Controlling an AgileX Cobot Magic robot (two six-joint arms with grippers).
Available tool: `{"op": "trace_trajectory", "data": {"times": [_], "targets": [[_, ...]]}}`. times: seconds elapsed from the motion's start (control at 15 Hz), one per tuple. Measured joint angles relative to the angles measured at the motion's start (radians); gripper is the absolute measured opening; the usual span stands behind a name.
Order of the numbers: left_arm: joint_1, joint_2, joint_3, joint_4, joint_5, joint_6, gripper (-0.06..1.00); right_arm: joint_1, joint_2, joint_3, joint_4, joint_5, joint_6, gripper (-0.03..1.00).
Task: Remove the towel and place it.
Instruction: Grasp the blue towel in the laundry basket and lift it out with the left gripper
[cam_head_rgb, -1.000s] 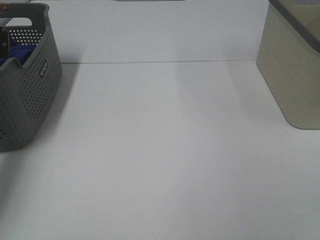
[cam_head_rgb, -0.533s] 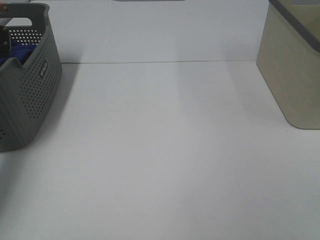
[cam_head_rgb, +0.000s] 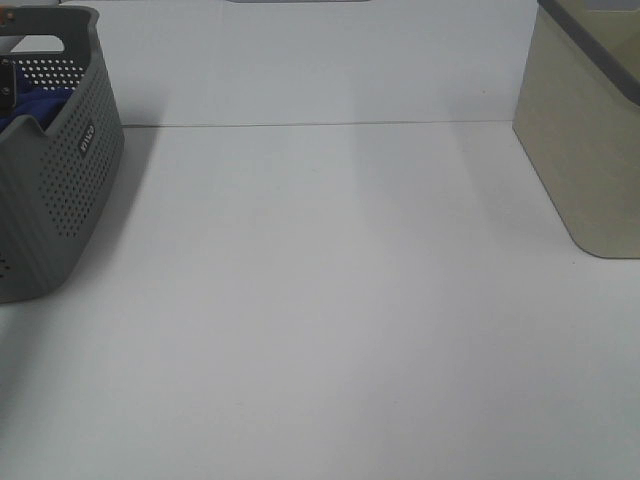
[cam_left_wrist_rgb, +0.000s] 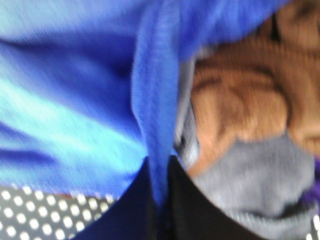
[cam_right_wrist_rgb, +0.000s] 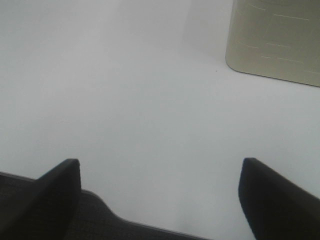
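One fold pinched: grasping the towel (cam_left_wrist_rgb: 75, 90)
Left gripper (cam_left_wrist_rgb: 160, 210) is clamped on its blue fold inside the grey basket (cam_head_rgb: 60, 210); right gripper (cam_right_wrist_rgb: 159, 200) hangs wide open. Next, probably, a lift over the rim.

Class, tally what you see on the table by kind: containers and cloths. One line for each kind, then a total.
Containers: 2 (grey basket, beige bin)
Cloths: 3 (blue towel, brown cloth, grey cloth, all in the basket)
Total: 5
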Motion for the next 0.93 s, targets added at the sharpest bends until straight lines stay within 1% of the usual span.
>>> {"op": "trace_trajectory", "data": {"times": [0.2, 0.4, 0.6, 0.8, 0.93], "targets": [[0.0, -0.003, 0.0, 0.049, 0.033, 0.0, 0.0, 0.0, 0.0, 0.0, 0.0, 0.0, 0.0, 0.83], [0.0, -0.051, 0.0, 0.053, 0.033, 0.0, 0.0, 0.0, 0.0, 0.0, 0.0, 0.0, 0.0, 0.83], [-0.005, -0.168, 0.0, 0.058, 0.038, -0.012, 0.0, 0.0, 0.0, 0.0, 0.0, 0.0, 0.0, 0.83], [-0.039, -0.309, 0.0, 0.058, 0.048, -0.048, 0.0, 0.0, 0.0, 0.0, 0.0, 0.0, 0.0, 0.83], [-0.062, -0.396, 0.0, 0.058, 0.025, -0.048, 0.0, 0.0, 0.0, 0.0, 0.0, 0.0, 0.0, 0.83]]}}
